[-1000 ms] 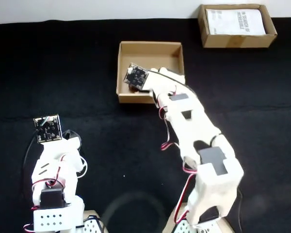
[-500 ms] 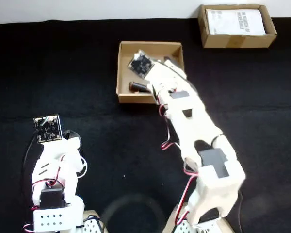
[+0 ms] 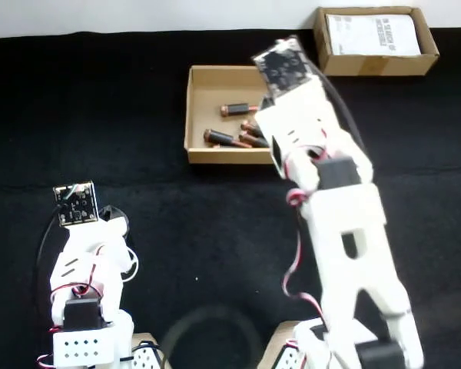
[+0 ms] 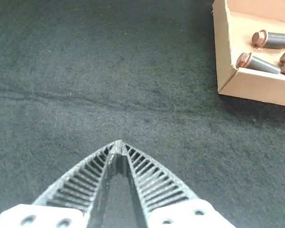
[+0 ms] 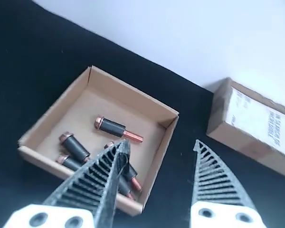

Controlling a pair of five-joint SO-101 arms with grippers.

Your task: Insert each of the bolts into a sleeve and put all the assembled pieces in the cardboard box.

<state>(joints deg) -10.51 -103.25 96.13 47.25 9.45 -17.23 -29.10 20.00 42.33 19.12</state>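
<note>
Above the right side of the cardboard box [image 3: 190, 115] hangs the right arm [image 3: 346, 231]. Its right gripper [image 5: 160, 142] is spread wide and holds nothing. Well apart from the box, on its near-left side, the left gripper [image 4: 118, 142] rests with its fingers pressed together, also empty. Inside the box lie at least four assembled pieces [image 3: 234, 109], each a copper bolt in a dark sleeve. I judge the placing step to be finished. The next move only needs to bring the right arm away without catching the box wall.
</note>
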